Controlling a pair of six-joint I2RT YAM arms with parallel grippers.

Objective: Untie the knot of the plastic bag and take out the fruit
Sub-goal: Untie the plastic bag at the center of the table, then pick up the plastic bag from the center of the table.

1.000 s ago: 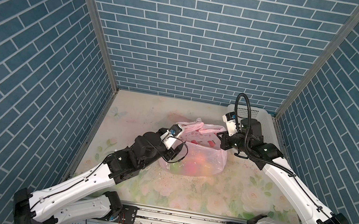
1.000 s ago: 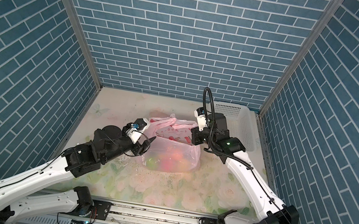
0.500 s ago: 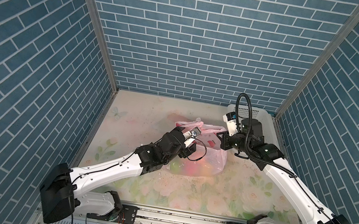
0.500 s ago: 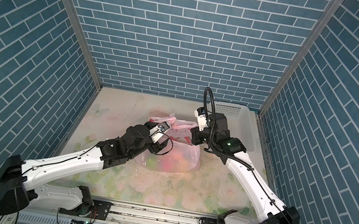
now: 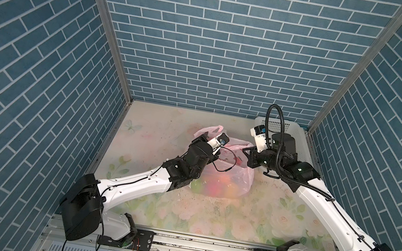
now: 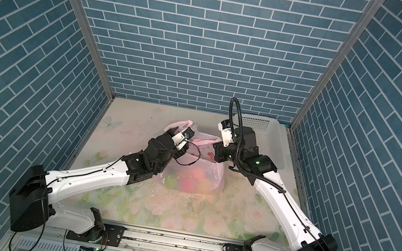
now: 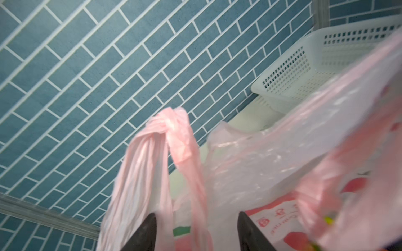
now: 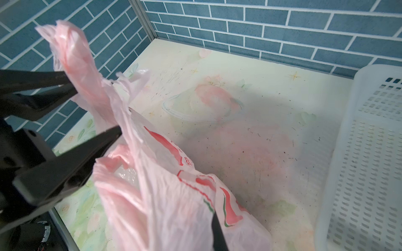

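plastic bag (image 5: 238,176): translucent pale pink, red fruit prints, red lettering, small green accents in the print. knot (image 7: 167,123): same pink, denser and more opaque. fruit (image 6: 193,179) seen through the bag film: blurred orange, red-pink, green and yellow patches. basket (image 6: 272,140), beyond the bag on the right arm's side: white, perforated with rows of slots. table (image 5: 233,220) under the bag: cream, pastel pink roses, green leaves, dark specks. walls (image 5: 220,52) behind the bag: blue-teal brick pattern, white joints. left arm (image 5: 140,185) and right arm (image 5: 323,210): white links, black joints. left gripper (image 7: 196,217): black.

Left jaws forward — apparently astride bag handle (image 7: 139,173)
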